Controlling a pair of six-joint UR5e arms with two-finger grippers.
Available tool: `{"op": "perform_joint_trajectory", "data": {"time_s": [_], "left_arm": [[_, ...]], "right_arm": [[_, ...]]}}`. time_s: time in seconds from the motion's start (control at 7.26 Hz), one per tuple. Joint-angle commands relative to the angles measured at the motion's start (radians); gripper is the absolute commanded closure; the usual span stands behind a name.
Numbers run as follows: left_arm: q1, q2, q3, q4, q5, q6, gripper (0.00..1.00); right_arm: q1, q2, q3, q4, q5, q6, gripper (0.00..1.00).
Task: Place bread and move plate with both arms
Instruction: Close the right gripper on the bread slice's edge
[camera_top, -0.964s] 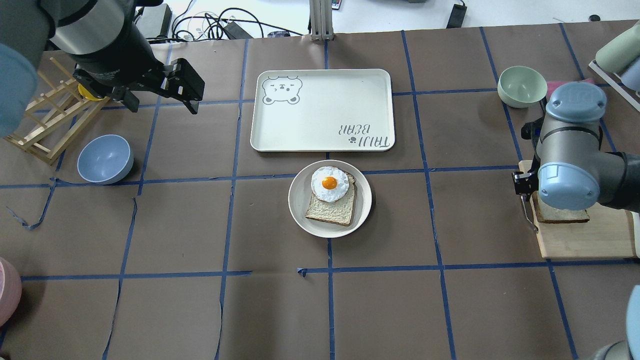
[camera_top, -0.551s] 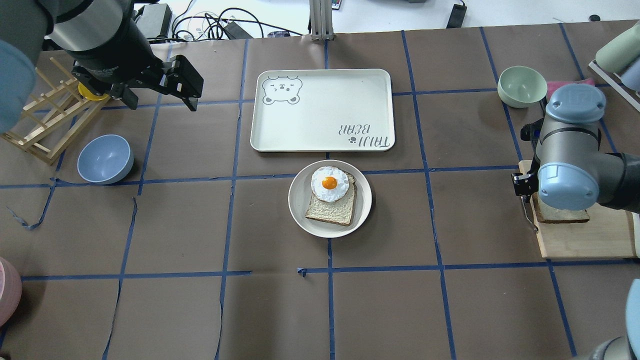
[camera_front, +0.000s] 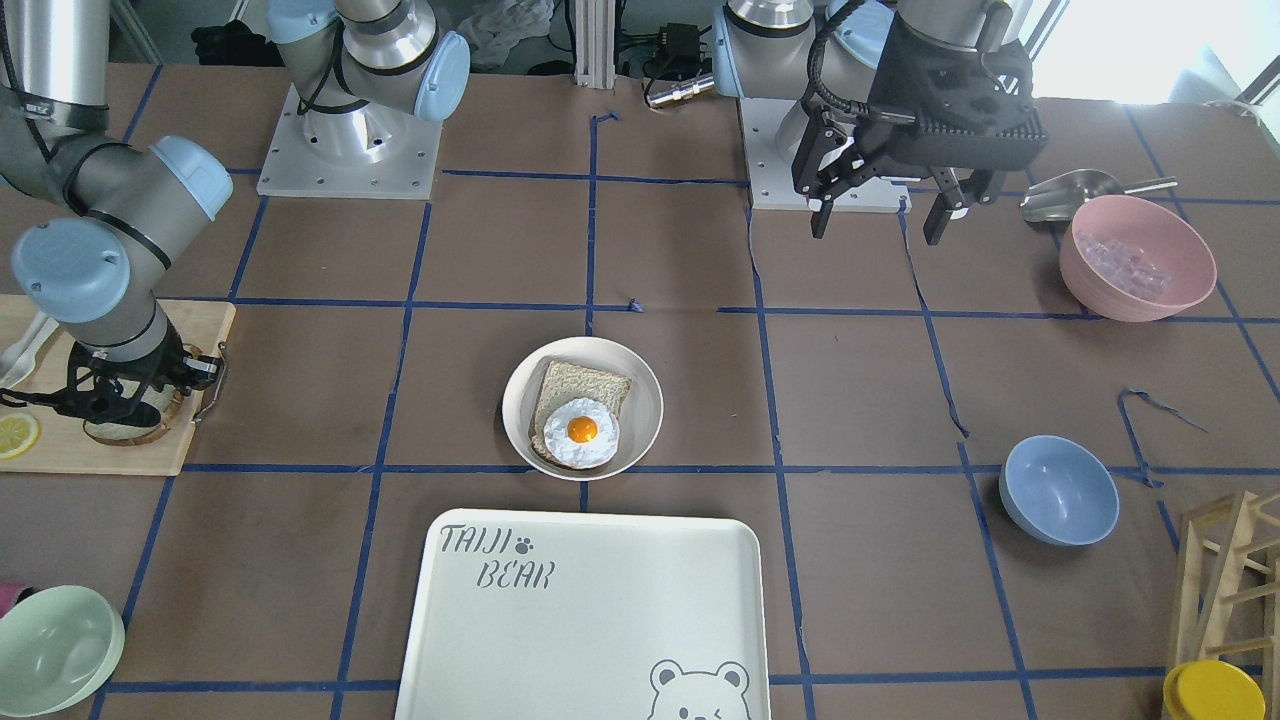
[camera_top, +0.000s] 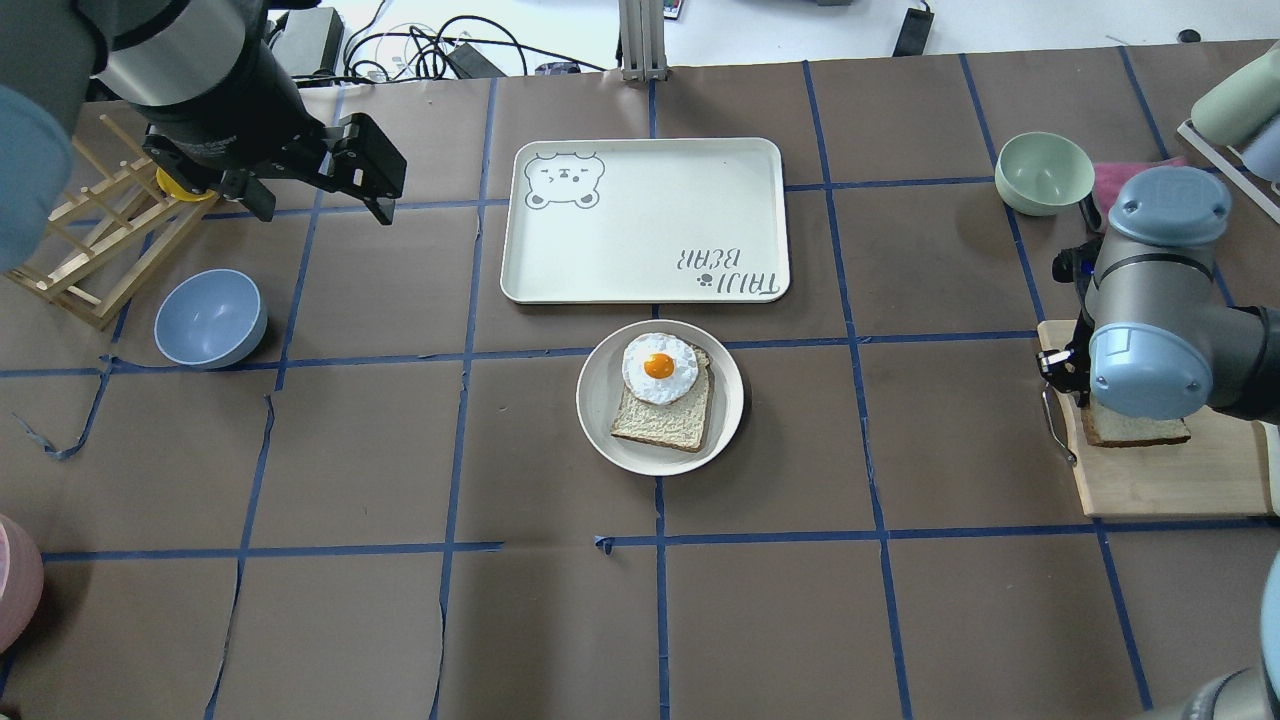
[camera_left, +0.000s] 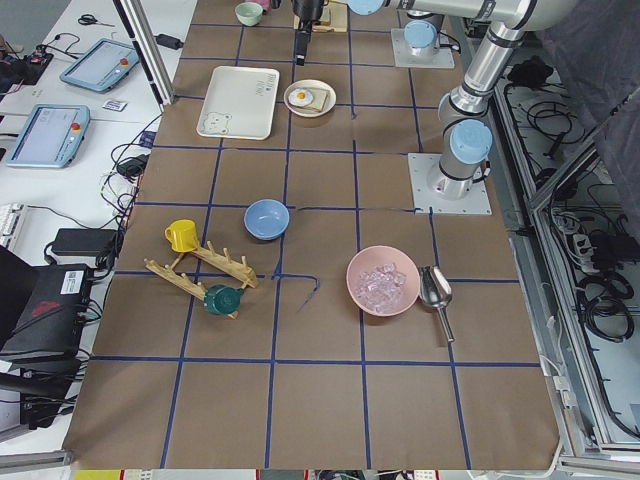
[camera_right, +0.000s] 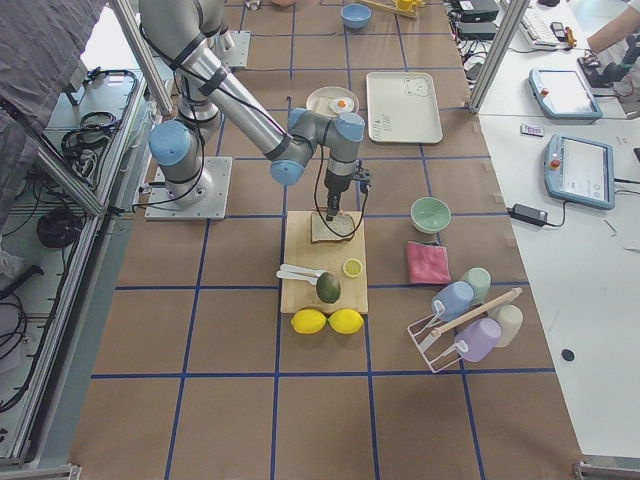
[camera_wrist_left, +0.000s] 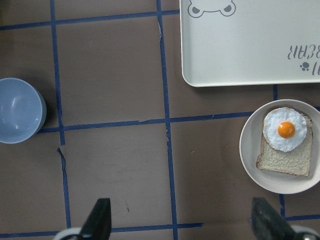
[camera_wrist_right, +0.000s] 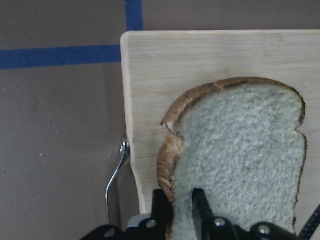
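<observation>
The bread (camera_wrist_right: 240, 150), a pale slice with a thin brown crust, lies on a wooden cutting board (camera_top: 1150, 480) at the table's right edge. My right gripper (camera_wrist_right: 181, 200) is closing on the bread's near edge, one finger on top of the slice. In the overhead view the wrist hides all but the bread's lower strip (camera_top: 1140, 430). The cream-white plate (camera_top: 600, 420) sits mid-table and holds a tan slice with a fried egg. My left gripper (camera_top: 325, 190) hangs open and empty over the far left, well away from the plate (camera_wrist_left: 250, 160).
The bear-print tray (camera_top: 645, 220) lies just beyond the plate. A blue bowl (camera_top: 210, 318) and a wooden rack (camera_top: 90, 250) stand at left, a green bowl (camera_top: 1044, 172) at far right. A pink bowl (camera_front: 1137, 257) sits near the left arm's base.
The right arm has shifted a little to the right, and the bread slice has moved right on the board with it. The left gripper has hardly moved.
</observation>
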Motion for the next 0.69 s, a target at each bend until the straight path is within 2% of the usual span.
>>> {"op": "perform_joint_trajectory", "data": {"time_s": [0.0, 0.14, 0.55], "left_arm": [[0.0, 0.01, -0.023, -0.017, -0.005, -0.001, 0.0], [-0.003, 0.013, -0.025, -0.018, -0.005, -0.001, 0.0], [0.001, 0.008, -0.025, -0.01, -0.004, -0.013, 0.0]], "right_arm": [[-0.001, 0.0, 0.0, 0.001, 0.002, -0.006, 0.95], [-0.001, -0.005, -0.006, 0.004, -0.004, -0.007, 1.0], [0.015, -0.06, -0.016, 0.031, 0.0, 0.0, 1.0]]}}
